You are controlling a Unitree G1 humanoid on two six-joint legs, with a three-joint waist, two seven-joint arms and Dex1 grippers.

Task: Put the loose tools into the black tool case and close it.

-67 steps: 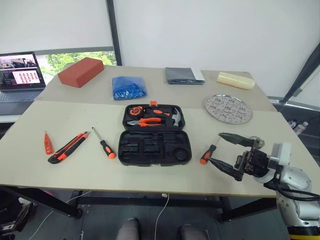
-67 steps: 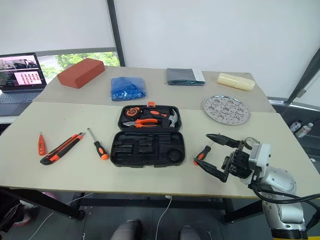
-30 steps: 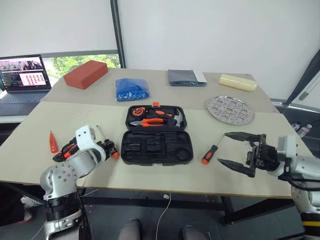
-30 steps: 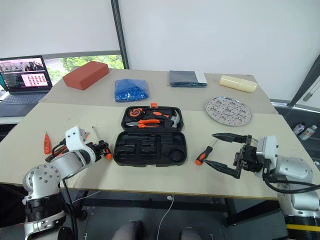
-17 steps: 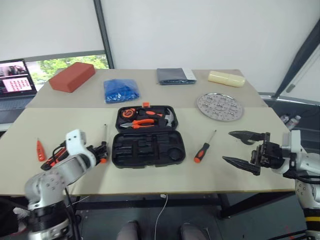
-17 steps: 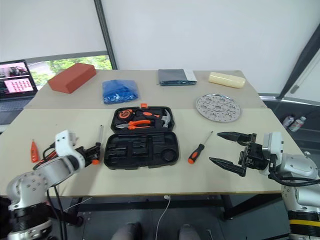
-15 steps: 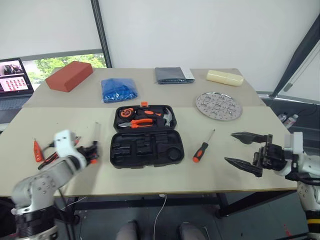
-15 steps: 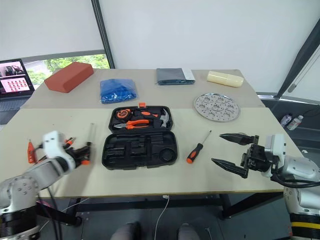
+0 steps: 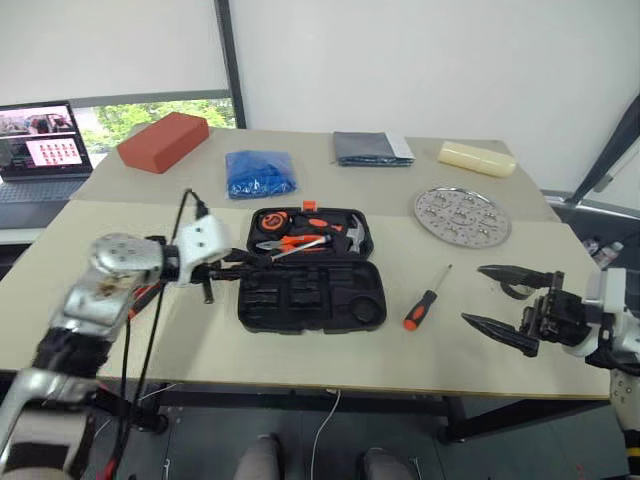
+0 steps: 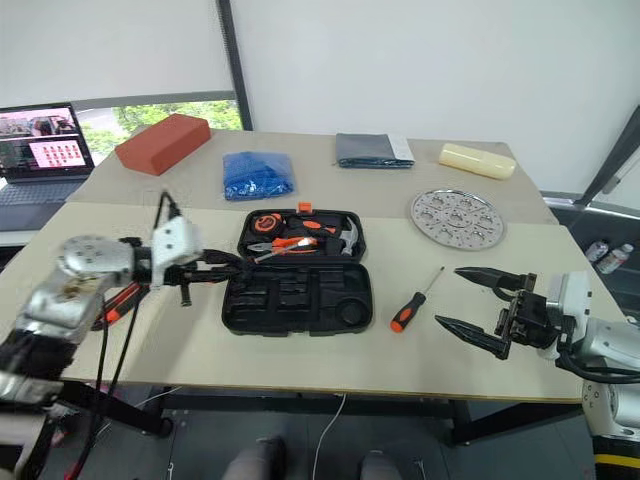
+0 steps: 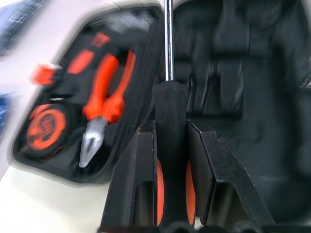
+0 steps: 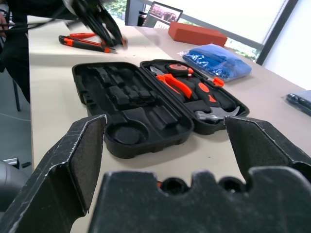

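A: Where is the left gripper [image 11: 171,145]?
B: Over the open black tool case [image 9: 310,297], fingers pinching a screwdriver [image 11: 170,141].
A: And the right gripper [image 9: 508,307]?
B: Right of the case, fingers spread, empty; another screwdriver [image 9: 424,299] lies between them on the bench [image 9: 300,350]

Tool case [image 9: 311,297]: matt black moulded plastic, textured slots. Held screwdriver [image 11: 169,121] has a glossy steel shaft and a matt black handle with orange inlay; pliers [image 11: 104,97] have smooth orange grips and bare metal jaws. Table [image 9: 300,360]: smooth matt beige laminate, with a shiny perforated metal disc [image 9: 462,216] at 2 o'clock.
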